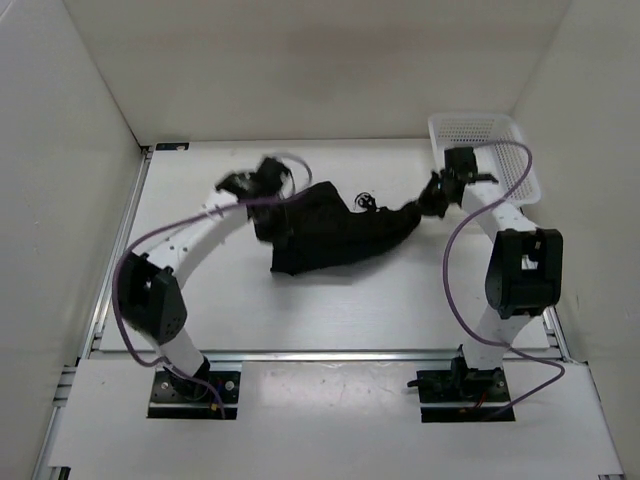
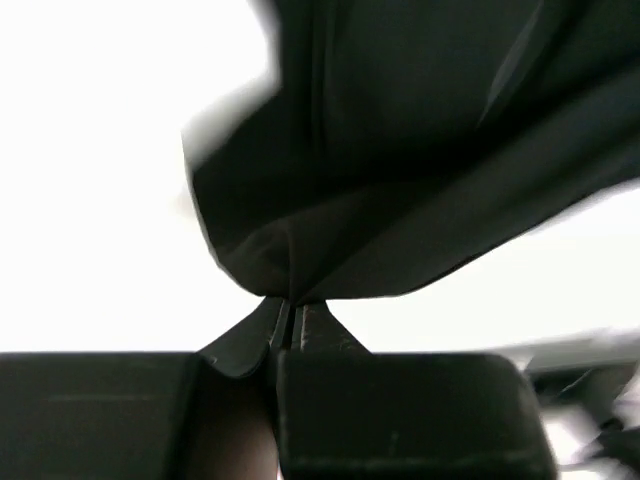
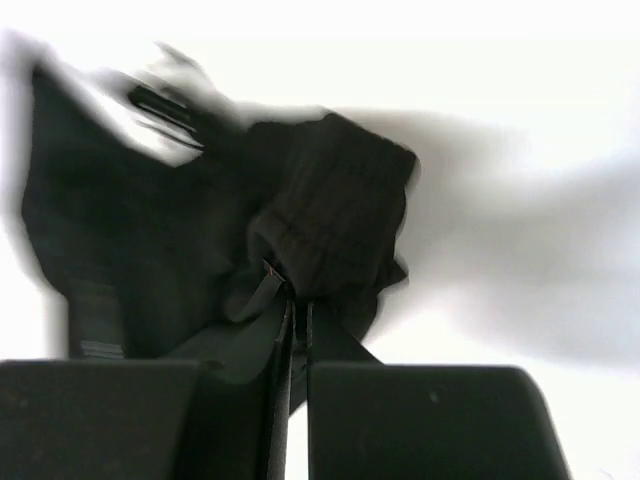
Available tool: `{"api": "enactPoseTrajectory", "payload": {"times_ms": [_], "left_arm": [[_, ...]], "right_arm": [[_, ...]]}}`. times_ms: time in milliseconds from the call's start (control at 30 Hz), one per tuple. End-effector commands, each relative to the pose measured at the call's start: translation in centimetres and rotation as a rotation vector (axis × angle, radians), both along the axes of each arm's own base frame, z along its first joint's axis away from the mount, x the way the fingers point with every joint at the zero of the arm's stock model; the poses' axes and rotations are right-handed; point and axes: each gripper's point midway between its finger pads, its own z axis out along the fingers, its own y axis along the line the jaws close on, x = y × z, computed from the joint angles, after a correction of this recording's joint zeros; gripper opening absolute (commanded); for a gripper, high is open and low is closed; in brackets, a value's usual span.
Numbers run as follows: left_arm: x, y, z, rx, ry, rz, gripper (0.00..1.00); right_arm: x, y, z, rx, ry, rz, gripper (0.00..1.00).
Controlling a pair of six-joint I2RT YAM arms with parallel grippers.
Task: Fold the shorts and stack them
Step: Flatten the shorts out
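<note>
The black shorts (image 1: 330,235) hang stretched between my two grippers above the middle of the table, sagging toward the front. My left gripper (image 1: 262,190) is shut on the cloth's left corner; in the left wrist view the jaws pinch a fold of the shorts (image 2: 400,160) at the gripper (image 2: 288,305). My right gripper (image 1: 432,200) is shut on the right end; in the right wrist view the gripper (image 3: 298,300) holds the gathered waistband of the shorts (image 3: 330,220).
A white mesh basket (image 1: 500,140) stands at the back right corner, just behind the right arm. A small black mark or cord (image 1: 366,202) lies on the table behind the shorts. White walls enclose the table on three sides.
</note>
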Motion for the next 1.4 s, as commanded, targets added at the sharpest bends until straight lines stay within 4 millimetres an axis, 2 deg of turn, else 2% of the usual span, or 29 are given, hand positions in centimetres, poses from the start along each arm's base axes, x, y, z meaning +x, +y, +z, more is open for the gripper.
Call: {"api": "enactPoseTrajectory", "payload": {"times_ms": [0, 33, 67, 100, 133, 200, 233, 300, 333, 367, 400, 433, 500, 533, 567, 600, 633, 667, 700, 733, 767, 800, 833, 867, 900, 967, 1200, 1300, 1367], "left_arm": [[7.9, 5.0, 6.7, 0.074, -0.186, 0.074, 0.10], [11.6, 6.7, 11.9, 0.034, -0.315, 0.133, 0.10], [13.2, 7.8, 13.9, 0.027, -0.358, 0.162, 0.10], [15.1, 9.5, 14.1, 0.020, -0.347, 0.201, 0.10], [16.8, 10.0, 19.3, -0.031, -0.484, 0.217, 0.10], [18.6, 11.1, 22.1, -0.084, -0.556, 0.242, 0.10], [18.9, 12.7, 24.6, -0.106, -0.625, 0.271, 0.10], [19.0, 13.3, 26.5, -0.152, -0.684, 0.269, 0.10], [17.7, 13.9, 28.7, -0.162, -0.741, 0.277, 0.10], [17.5, 14.5, 27.7, -0.152, -0.719, 0.290, 0.10], [17.4, 14.5, 28.5, -0.153, -0.762, 0.279, 0.10], [15.6, 14.7, 29.9, -0.161, -0.798, 0.278, 0.10], [14.4, 14.8, 26.2, -0.123, -0.709, 0.260, 0.10], [12.6, 14.6, 26.2, -0.120, -0.707, 0.253, 0.10], [11.4, 14.5, 21.2, -0.080, -0.583, 0.242, 0.10], [10.3, 14.5, 19.4, -0.077, -0.547, 0.250, 0.10], [9.1, 14.9, 17.3, -0.061, -0.503, 0.267, 0.10], [7.2, 14.7, 17.2, -0.076, -0.526, 0.267, 0.10], [4.9, 14.9, 11.6, -0.052, -0.395, 0.282, 0.10], [3.5, 15.0, 9.6, -0.050, -0.356, 0.296, 0.11], [1.7, 15.1, 8.6, -0.056, -0.342, 0.312, 0.22], [-0.5, 15.2, 4.6, -0.056, -0.231, 0.331, 0.64], [-1.6, 14.9, 3.2, -0.065, -0.189, 0.322, 0.79], [-2.4, 14.4, 2.1, -0.091, -0.142, 0.341, 0.86], [-2.9, 14.2, 1.6, -0.098, -0.117, 0.336, 0.88], [-2.9, 14.1, 1.5, -0.103, -0.096, 0.361, 0.89], [-1.3, 15.2, 2.3, -0.055, -0.095, 0.423, 0.79], [-1.5, 15.5, 0.4, -0.027, -0.038, 0.458, 0.82], [-2.6, 15.7, -2.4, 0.005, 0.054, 0.485, 0.84]], "right_arm": [[7.7, 1.8, 12.4, 0.088, -0.293, -0.027, 0.00], [9.1, 2.2, 14.2, 0.109, -0.329, -0.025, 0.00], [9.9, 2.6, 16.3, 0.132, -0.357, -0.017, 0.00], [11.5, 3.0, 22.9, 0.168, -0.494, -0.017, 0.00], [12.3, 3.2, 24.4, 0.184, -0.521, -0.015, 0.00], [12.4, 3.7, 28.7, 0.228, -0.606, -0.001, 0.00], [12.3, 3.8, 31.0, 0.241, -0.655, -0.003, 0.00], [11.2, 4.3, 32.6, 0.255, -0.688, 0.019, 0.00], [9.6, 4.6, 34.3, 0.251, -0.730, 0.041, 0.00], [9.0, 4.8, 34.5, 0.229, -0.747, 0.041, 0.00], [7.3, 5.0, 33.2, 0.217, -0.722, 0.047, 0.00], [6.5, 4.9, 32.4, 0.205, -0.718, 0.054, 0.00], [4.7, 5.5, 30.5, 0.199, -0.689, 0.061, 0.00], [2.6, 5.7, 27.5, 0.165, -0.643, 0.067, 0.00], [1.5, 5.7, 26.0, 0.140, -0.618, 0.066, 0.00], [-0.8, 6.1, 26.2, 0.130, -0.640, 0.083, 0.00], [-2.3, 5.8, 21.1, 0.087, -0.542, 0.082, 0.00], [-3.5, 5.7, 19.3, 0.070, -0.511, 0.081, 0.00], [-5.5, 5.8, 18.5, 0.058, -0.512, 0.089, 0.00], [-6.9, 5.8, 16.6, 0.044, -0.480, 0.098, 0.00], [-8.5, 6.0, 14.6, 0.038, -0.444, 0.118, 0.00], [-11.6, 6.3, 10.4, 0.032, -0.363, 0.152, 0.11], [-13.2, 6.5, 8.5, 0.031, -0.326, 0.169, 0.22], [-14.6, 6.6, 6.8, 0.030, -0.288, 0.184, 0.37], [-16.6, 6.9, 4.7, 0.034, -0.243, 0.204, 0.61], [-18.7, 6.0, 3.1, 0.009, -0.171, 0.191, 0.72], [-20.3, 4.0, 3.2, 0.052, -0.070, 0.078, 0.76], [-20.7, 3.9, 2.0, 0.137, 0.005, 0.026, 0.78], [-20.9, 4.3, 1.4, 0.211, 0.038, 0.017, 0.78]]}}
